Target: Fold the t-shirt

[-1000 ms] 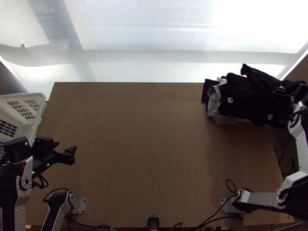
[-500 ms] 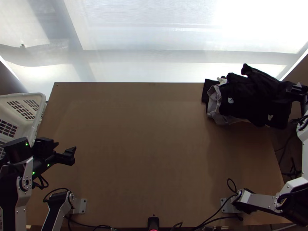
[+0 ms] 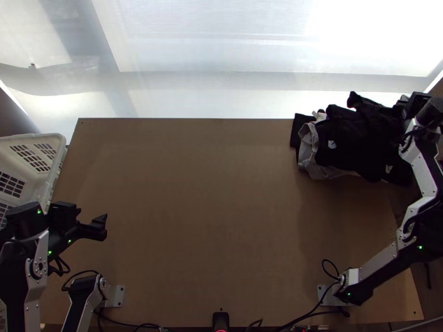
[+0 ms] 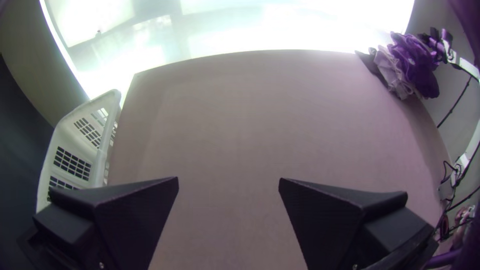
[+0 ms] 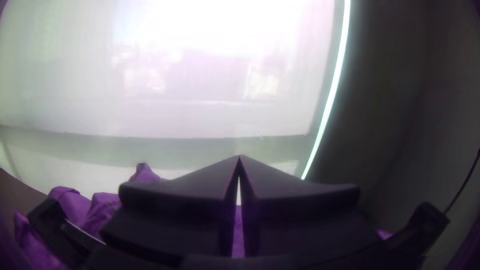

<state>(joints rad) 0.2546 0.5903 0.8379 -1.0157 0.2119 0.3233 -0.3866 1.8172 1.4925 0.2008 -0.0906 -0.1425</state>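
1. The step in hand, I judge, is drawing one garment out of the dark heap of clothes (image 3: 362, 141) at the table's (image 3: 216, 210) far right corner; the t-shirt is presumably in there (which piece it is, I cannot tell).
2. The right gripper (image 5: 239, 158) is at the heap's outer side, its tips brought together with no cloth visible pinched between them; it would need to part them first, then come down on one raised fold; a shallow bite should take a single layer, a deep one may drag the grey cloth (image 3: 311, 160) along.
3. The left gripper (image 4: 228, 183) is by the white basket (image 4: 75, 135), fingers spread wide and holding nothing; it could take a second edge once the shirt lies mid-table (two held corners make flattening easier).
4. Hard to make out: collar, hem and sleeves, all lost in black folds; the small pale marks (image 3: 332, 144) may be print or tags; in the top view the right gripper's tips blend into the dark cloth, so whether they touch it is unclear.
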